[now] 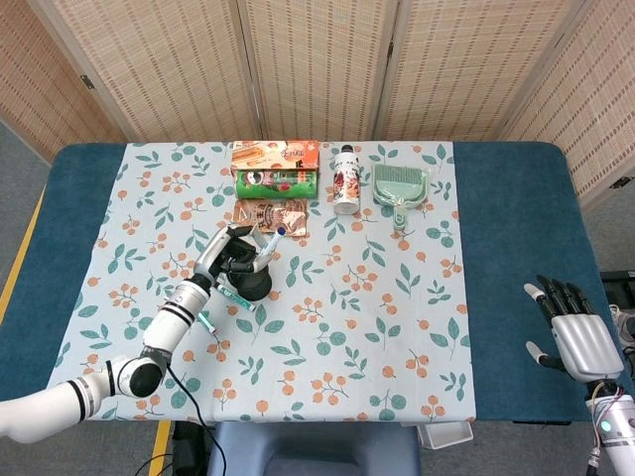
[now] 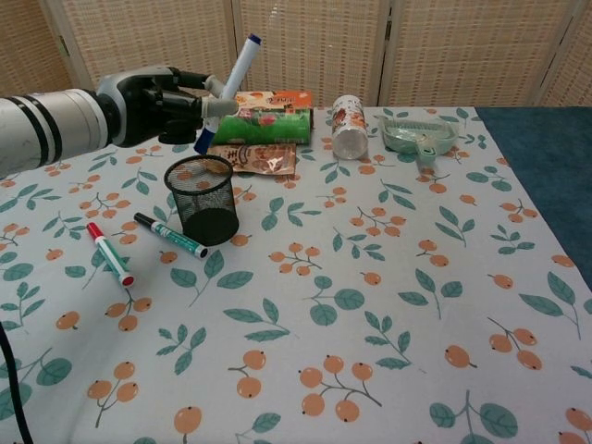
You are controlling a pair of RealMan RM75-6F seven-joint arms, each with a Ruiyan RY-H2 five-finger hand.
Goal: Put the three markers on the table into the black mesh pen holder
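One blue marker (image 2: 228, 90) is pinched in the left hand (image 2: 165, 95), held up off the desk and tilted, its upper end pointing up and to the right in the chest view, its lower end hanging just above and behind the black mesh pen holder (image 2: 203, 198). In the head view the same hand (image 1: 236, 254) sits over the holder (image 1: 252, 281), fingers closed around the marker's barrel. Two more markers lie flat on the flowered cloth (image 2: 388, 305) to the left of the holder: a green marker (image 2: 170, 235) with a black cap, its near end just beside the holder's base, and a red marker (image 2: 109, 252) further left, apart from the green one. The holder stands upright, and nothing can be made out inside it.

Behind the holder lies a brown snack pouch (image 2: 254, 158), then a green tube can (image 2: 260, 126) on its side and an orange box (image 2: 261, 97) behind that. Further right are a white bottle (image 2: 349, 126) lying down and a pale green dustpan (image 2: 417, 136). The right hand (image 1: 572, 336) shows only in the head view, well apart at the desk's blue edge (image 1: 516, 268), fingers spread and holding nothing.
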